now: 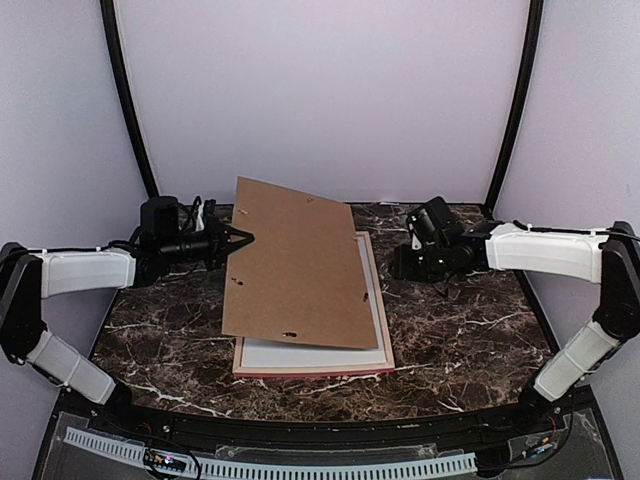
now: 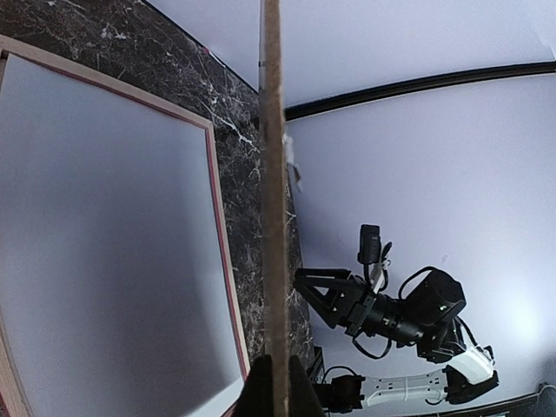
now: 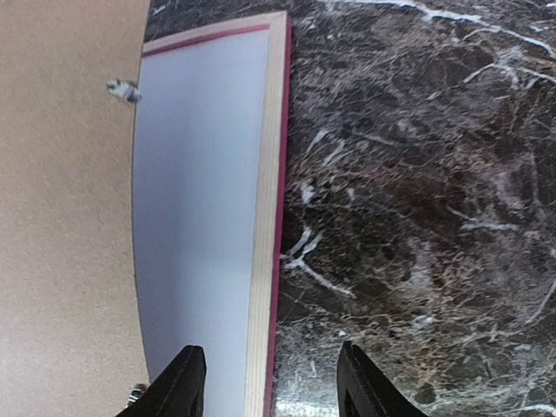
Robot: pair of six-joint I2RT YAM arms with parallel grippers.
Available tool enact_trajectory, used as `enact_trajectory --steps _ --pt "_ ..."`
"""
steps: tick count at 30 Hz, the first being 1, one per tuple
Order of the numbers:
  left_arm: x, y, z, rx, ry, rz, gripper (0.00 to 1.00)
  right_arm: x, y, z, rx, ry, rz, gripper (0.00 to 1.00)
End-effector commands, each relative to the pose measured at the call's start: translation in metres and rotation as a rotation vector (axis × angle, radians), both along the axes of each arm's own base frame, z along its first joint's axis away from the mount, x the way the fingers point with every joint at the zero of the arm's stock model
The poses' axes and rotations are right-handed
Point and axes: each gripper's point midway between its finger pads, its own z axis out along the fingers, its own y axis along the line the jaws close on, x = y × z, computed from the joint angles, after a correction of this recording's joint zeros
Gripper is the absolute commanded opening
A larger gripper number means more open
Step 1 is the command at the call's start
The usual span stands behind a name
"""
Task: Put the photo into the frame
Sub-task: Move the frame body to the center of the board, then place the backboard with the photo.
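Observation:
The frame [image 1: 384, 330] lies flat on the marble table, pale wood side up, with its pink face showing only at the edges. A blank whitish sheet [image 1: 310, 355] fills it; no printed photo shows in any view. My left gripper [image 1: 243, 238] is shut on the left edge of the brown hardboard backing [image 1: 300, 265] and holds it tilted above the frame. In the left wrist view the board [image 2: 274, 217] stands edge-on between my fingers [image 2: 276, 393]. My right gripper [image 3: 271, 387] is open and empty, above the marble just right of the frame's right rail [image 3: 265, 261].
The dark marble table [image 1: 460, 330] extends right of and in front of the frame. Small metal tabs [image 3: 124, 89] sit on the board's edge. White walls and black curved poles [image 1: 125, 90] enclose the back. The right gripper [image 2: 323, 294] shows in the left wrist view.

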Motion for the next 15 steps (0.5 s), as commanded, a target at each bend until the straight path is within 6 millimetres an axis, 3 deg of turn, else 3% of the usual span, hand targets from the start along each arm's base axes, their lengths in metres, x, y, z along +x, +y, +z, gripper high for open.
enact_trajectory --steps 1,6,15 --pt "0.007 -0.013 0.024 -0.090 -0.104 -0.038 0.00 0.010 -0.033 0.015 -0.069 -0.045 -0.040 0.54" --pt "0.016 -0.020 0.005 -0.100 -0.069 -0.060 0.00 0.012 -0.049 0.007 -0.085 -0.033 -0.060 0.54" --pt "0.027 -0.029 -0.020 -0.091 -0.020 -0.087 0.00 0.007 -0.049 -0.014 -0.087 0.005 -0.047 0.53"
